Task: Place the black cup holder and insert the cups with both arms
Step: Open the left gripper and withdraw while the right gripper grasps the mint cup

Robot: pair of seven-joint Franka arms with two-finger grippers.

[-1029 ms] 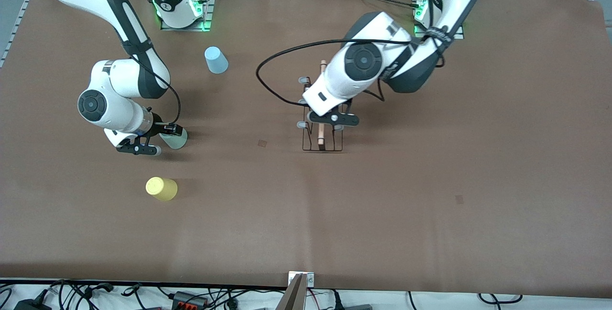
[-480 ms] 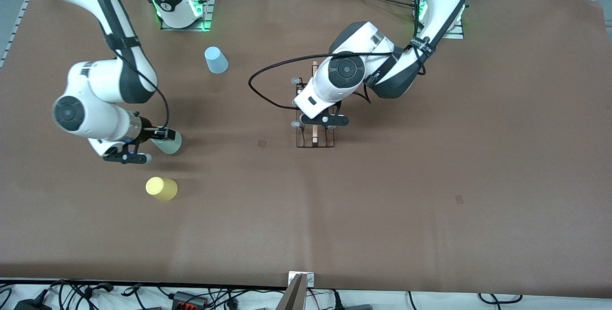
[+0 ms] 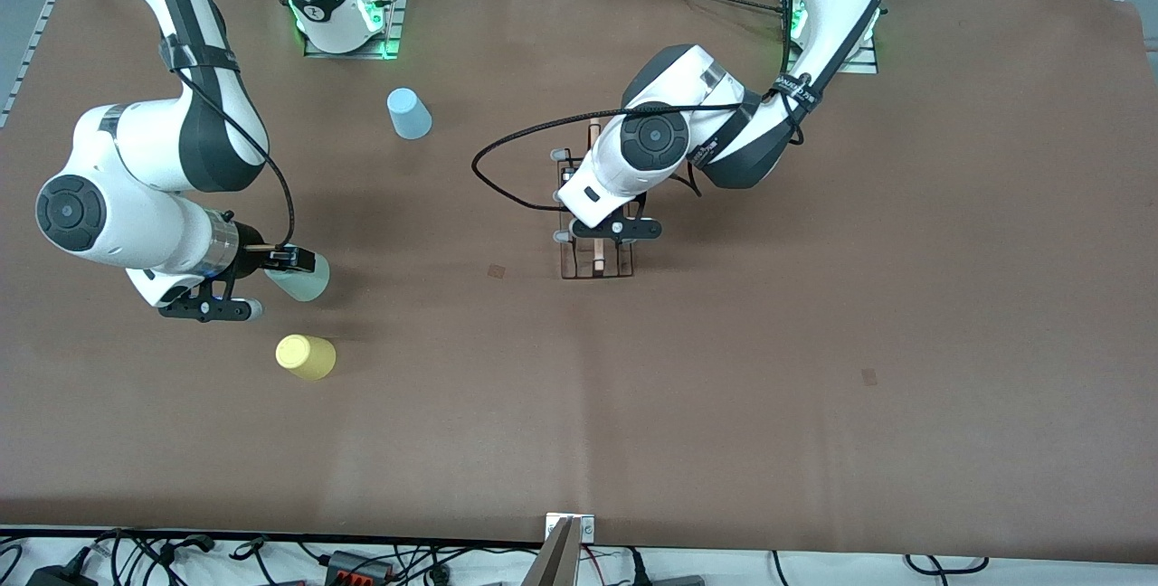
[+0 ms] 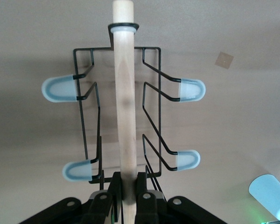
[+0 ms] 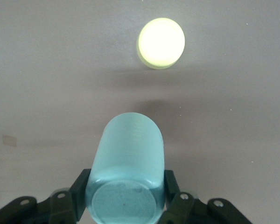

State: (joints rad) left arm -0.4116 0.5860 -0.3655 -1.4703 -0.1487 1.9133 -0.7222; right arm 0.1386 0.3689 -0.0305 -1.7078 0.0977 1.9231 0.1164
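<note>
While both arms work above the brown-covered bench [image 3: 814, 315], the left gripper [image 3: 604, 238] is clamped tight on the light wooden rod handle [image 4: 124, 102] of the black cup holder [image 3: 593, 233], which stands near the middle of the bench. Seen from the left wrist, the wire rack's rectangular base [image 4: 116, 49] lies under the rod, and four pale grey-tipped prongs [image 4: 59, 88] stick out to either side of it; whether the base rests on the bench or hangs just above it cannot be told. At the right arm's end of the bench, the right gripper [image 3: 288, 262] pinches the mint green cup [image 5: 127, 163] between its fingers [image 5: 81, 186], the cup upside down and held over bare bench. A yellow cup [image 3: 306, 356] stands upside down on the bench, near the held cup and nearer to the front camera than it. Close to the right arm's base [image 3: 344, 16], a light blue cup [image 3: 409, 113] also sits upside down, well apart from the rack.
</note>
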